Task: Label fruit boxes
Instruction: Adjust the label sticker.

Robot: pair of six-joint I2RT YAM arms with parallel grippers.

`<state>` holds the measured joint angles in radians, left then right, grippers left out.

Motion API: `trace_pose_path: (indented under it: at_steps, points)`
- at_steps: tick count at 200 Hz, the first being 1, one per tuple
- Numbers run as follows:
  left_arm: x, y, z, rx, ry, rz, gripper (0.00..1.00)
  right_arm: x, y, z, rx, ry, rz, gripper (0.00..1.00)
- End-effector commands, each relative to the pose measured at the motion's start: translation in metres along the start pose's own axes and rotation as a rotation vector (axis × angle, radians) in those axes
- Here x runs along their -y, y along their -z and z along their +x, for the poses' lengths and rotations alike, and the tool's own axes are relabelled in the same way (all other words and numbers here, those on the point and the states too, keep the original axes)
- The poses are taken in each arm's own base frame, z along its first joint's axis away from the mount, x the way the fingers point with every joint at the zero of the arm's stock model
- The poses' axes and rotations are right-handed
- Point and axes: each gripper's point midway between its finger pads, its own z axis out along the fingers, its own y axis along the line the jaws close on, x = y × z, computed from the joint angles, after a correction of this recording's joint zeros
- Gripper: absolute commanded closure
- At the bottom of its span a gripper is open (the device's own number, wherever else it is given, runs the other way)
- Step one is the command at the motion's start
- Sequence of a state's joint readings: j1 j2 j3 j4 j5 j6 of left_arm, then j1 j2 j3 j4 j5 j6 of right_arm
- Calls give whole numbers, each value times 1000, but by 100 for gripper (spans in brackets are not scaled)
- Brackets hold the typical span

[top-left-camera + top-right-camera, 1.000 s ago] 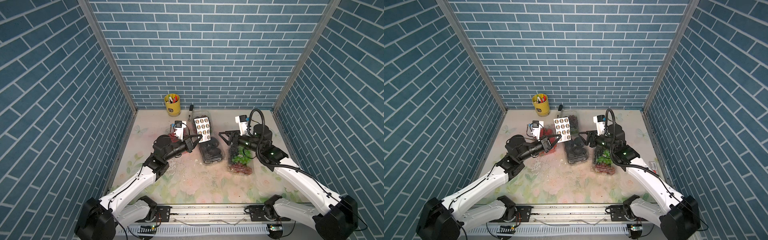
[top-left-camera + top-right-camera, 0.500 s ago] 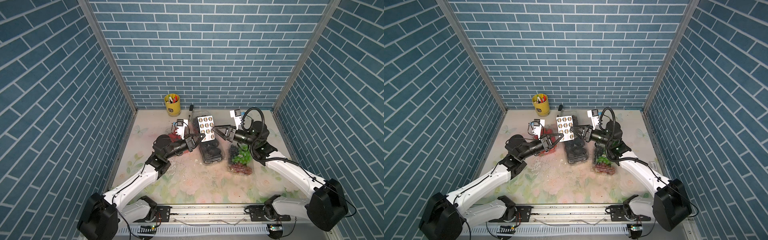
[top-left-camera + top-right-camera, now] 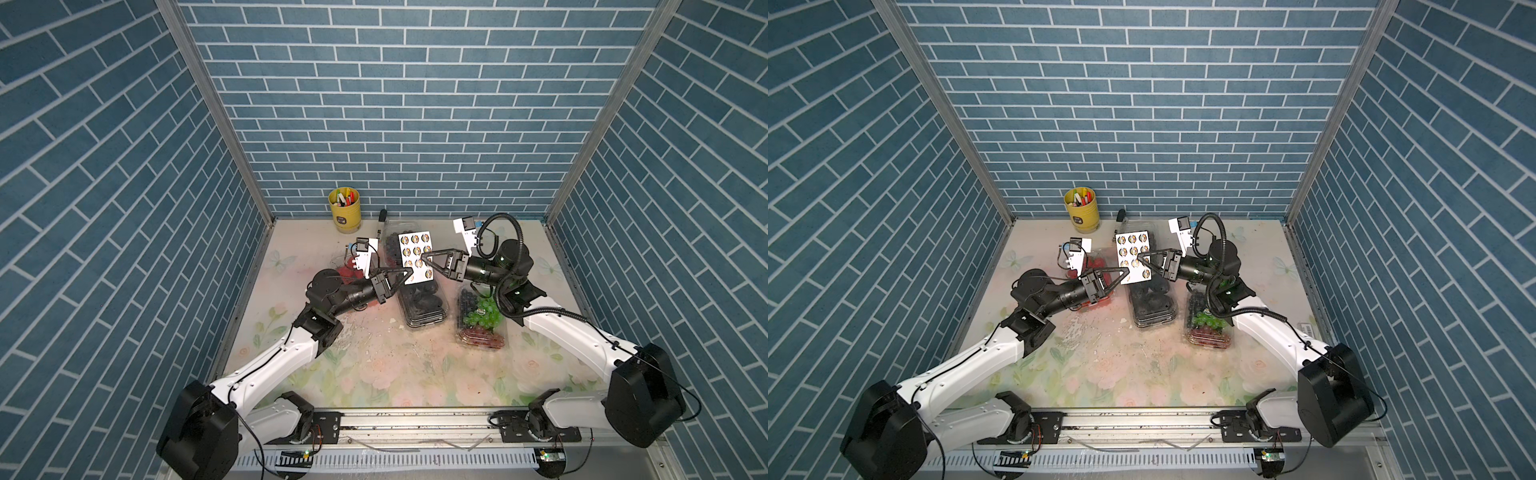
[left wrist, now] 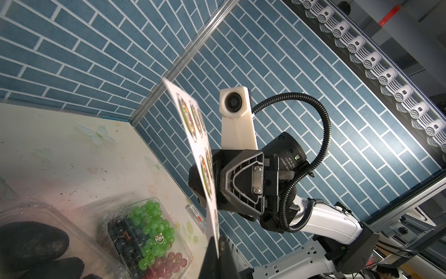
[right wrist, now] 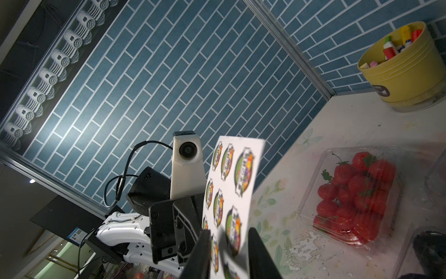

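My right gripper (image 3: 423, 261) stands part-open, with a narrow gap showing between its fingers (image 5: 259, 251) in the right wrist view. The tips sit at a sticker in the lower half of the sticker sheet (image 3: 409, 245), and I cannot tell that anything is pinched yet. My left gripper (image 3: 409, 272) is clamped on the sheet's lower corner and holds it tilted in the air.

The sheet hangs over the black fruit box (image 3: 424, 303). It hides most of the dark grape box (image 3: 391, 249) behind. The strawberry box (image 5: 357, 193) lies beyond my left wrist. The mixed grape box (image 3: 482, 320) lies under my right forearm, and its lid bears a round sticker (so I judge that one labelled). All four rest on the table (image 3: 374, 365), well apart from the yellow cup (image 3: 345, 205).

As I read it, the step in hand is peeling one sticker.

- I want only the sticker's rim between the tips, not the backing. Otherwise I would tug the whole sheet out of the left grip.
- The left should hold firm as the anchor.
- I would draw the right away at a low angle along the sheet so the paper does not crease.
- Then I would carry the sticker to a bare lid and press it flat.
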<state>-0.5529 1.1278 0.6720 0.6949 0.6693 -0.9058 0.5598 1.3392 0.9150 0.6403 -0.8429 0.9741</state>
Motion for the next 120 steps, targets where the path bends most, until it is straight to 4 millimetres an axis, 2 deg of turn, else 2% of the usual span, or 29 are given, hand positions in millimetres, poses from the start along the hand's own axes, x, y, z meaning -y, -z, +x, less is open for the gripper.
trace_pose_path:
  at_steps: [1,53,102,120]
  points:
    - [7,-1,-6,8,-25,30,100,-25,-1,-14,11,38,-80,77]
    - [6,-2,-8,10,-26,26,100,-24,-3,-8,-14,19,-106,83]
    - [6,-2,-8,13,-27,20,100,-25,-3,-4,-32,9,-118,83]
    - [6,-1,-9,16,-33,14,100,-24,-2,-1,-38,8,-118,79]
